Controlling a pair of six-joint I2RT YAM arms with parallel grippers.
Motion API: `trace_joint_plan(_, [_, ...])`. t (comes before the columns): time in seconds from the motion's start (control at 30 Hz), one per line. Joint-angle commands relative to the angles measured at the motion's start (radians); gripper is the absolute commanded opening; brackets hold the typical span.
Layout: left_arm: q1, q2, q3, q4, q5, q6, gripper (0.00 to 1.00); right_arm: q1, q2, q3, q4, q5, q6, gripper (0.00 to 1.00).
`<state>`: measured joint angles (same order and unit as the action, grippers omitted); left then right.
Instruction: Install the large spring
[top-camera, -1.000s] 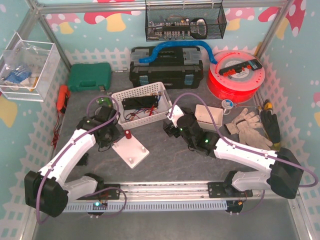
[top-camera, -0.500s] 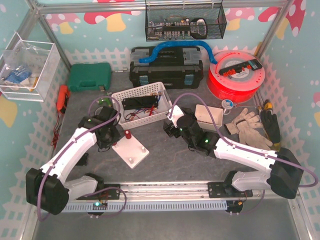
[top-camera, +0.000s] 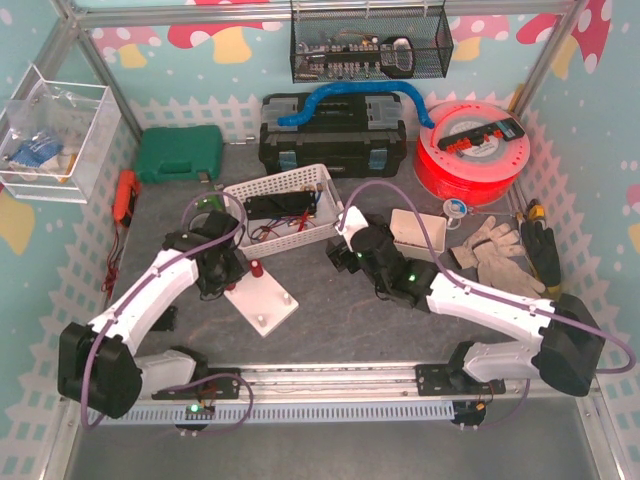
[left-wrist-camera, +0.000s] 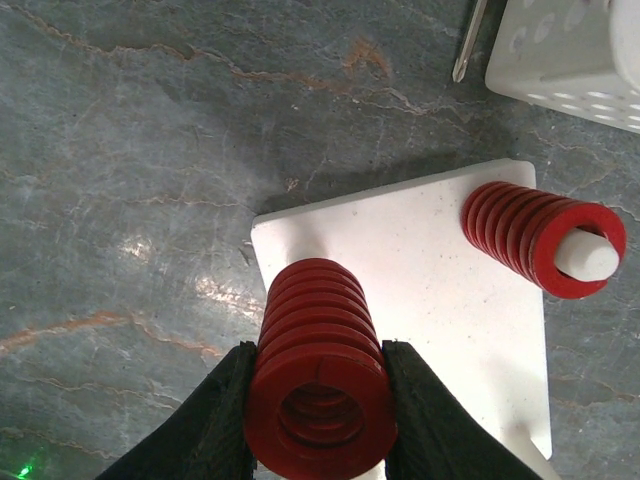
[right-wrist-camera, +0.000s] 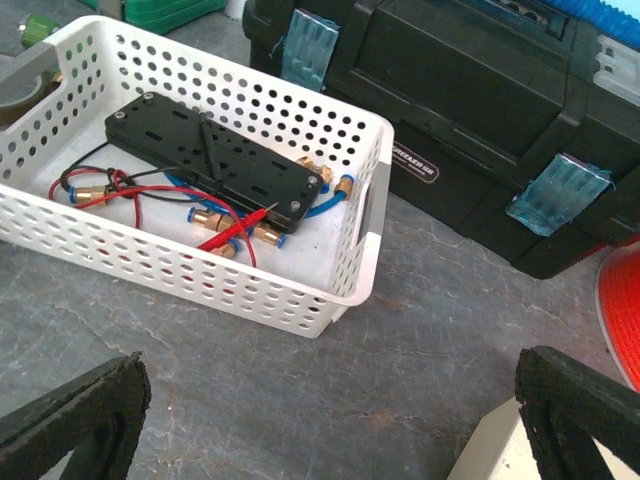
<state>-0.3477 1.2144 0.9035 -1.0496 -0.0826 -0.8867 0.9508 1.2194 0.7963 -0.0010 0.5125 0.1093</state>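
- Gripping the large spring (left-wrist-camera: 318, 330) by its sides, the left gripper (left-wrist-camera: 318, 412) had its two black fingers (left-wrist-camera: 215, 420) partly closed, one pressed against each flank of the red coil
- Large spring was seen end-on from the left wrist camera, its hollow bore open and nothing inside it
- Spring hung over the left corner of the white base plate (left-wrist-camera: 430, 300); contact with the plate could not be determined
- A second red spring (left-wrist-camera: 535, 238) sat on a white peg (left-wrist-camera: 588, 258) at the plate's far corner, apart from the held one
- Plate lay flat on the grey marbled table (left-wrist-camera: 130, 150), with a slim metal shaft (left-wrist-camera: 468, 45) beyond it
- Right gripper (right-wrist-camera: 330, 410) stood with jaws spread fully wide and nothing between them, above the table
- Ahead of it was the white perforated basket (right-wrist-camera: 378, 135), containing a black plate (right-wrist-camera: 215, 160) and red and black wires
- Behind the basket stood a black toolbox (right-wrist-camera: 450, 110)
- Overhead view showed the left gripper (top-camera: 222, 272) at the plate's (top-camera: 262, 305) upper left edge and the right gripper (top-camera: 345, 255) well apart from it
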Motion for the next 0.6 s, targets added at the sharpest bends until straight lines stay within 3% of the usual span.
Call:
trace_joint_plan(0.0, [0.010,0.011,-0.013,0.028,-0.006,-0.021,0.28,-0.013,0.031,0.073,-0.088,0.048,0.104,0.99])
trace_joint_plan(0.23, [0.012,0.026,-0.021,0.040,-0.001,-0.028,0.32,-0.056,0.009,0.081,-0.143,0.073,0.203,0.99])
trace_joint_plan(0.57, [0.021,0.060,-0.053,0.097,0.013,-0.027,0.35,-0.137,-0.030,0.070,-0.152,0.035,0.201,0.99])
